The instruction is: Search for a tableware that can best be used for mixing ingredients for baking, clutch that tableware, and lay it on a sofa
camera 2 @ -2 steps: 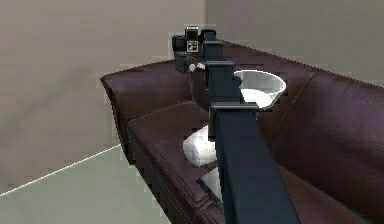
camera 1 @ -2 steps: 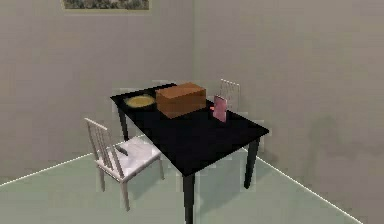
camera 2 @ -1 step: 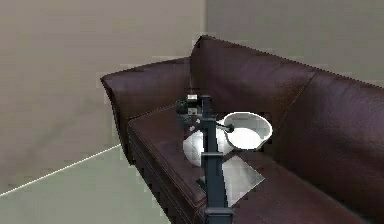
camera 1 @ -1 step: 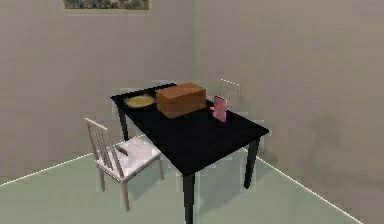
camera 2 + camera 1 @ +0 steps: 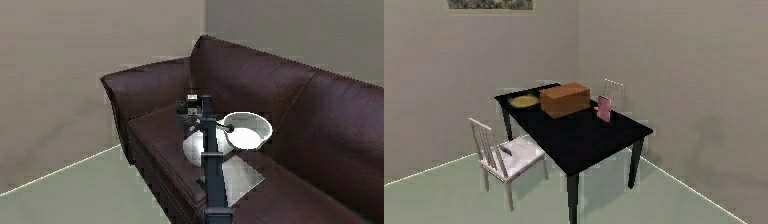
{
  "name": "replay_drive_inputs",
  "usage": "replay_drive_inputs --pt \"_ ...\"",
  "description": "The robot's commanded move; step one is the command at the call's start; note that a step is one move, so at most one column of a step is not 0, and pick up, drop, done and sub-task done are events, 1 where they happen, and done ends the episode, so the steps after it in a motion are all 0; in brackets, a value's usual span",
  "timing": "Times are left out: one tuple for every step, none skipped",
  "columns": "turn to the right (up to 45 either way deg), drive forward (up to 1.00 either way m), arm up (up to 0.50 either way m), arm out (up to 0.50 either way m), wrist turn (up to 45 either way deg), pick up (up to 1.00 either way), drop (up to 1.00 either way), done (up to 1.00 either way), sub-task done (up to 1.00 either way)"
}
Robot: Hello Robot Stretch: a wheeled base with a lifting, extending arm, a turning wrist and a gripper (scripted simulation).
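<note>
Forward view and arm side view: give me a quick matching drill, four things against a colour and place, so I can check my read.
Things:
1 box
2 bowl
3 table
4 sofa

Descriptions:
A white, near the end effector
B black, with white chairs at it
C light brown, on the table
D dark brown, cushioned

Pairs: 1-C, 2-A, 3-B, 4-D
</note>
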Motion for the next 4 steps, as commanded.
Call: replay_drive_inputs --pt "0.0 0.00 0.00 0.00 0.0 0.00 1.00 0.00 0.00" --pt "0.0 0.00 0.10 0.00 0.0 0.00 0.00 0.00 0.00" --pt "0.0 0.00 0.00 -0.08 0.0 0.00 0.00 0.00 0.00" --pt "0.0 0.00 0.00 0.00 0.0 0.00 0.00 1.00 0.00"
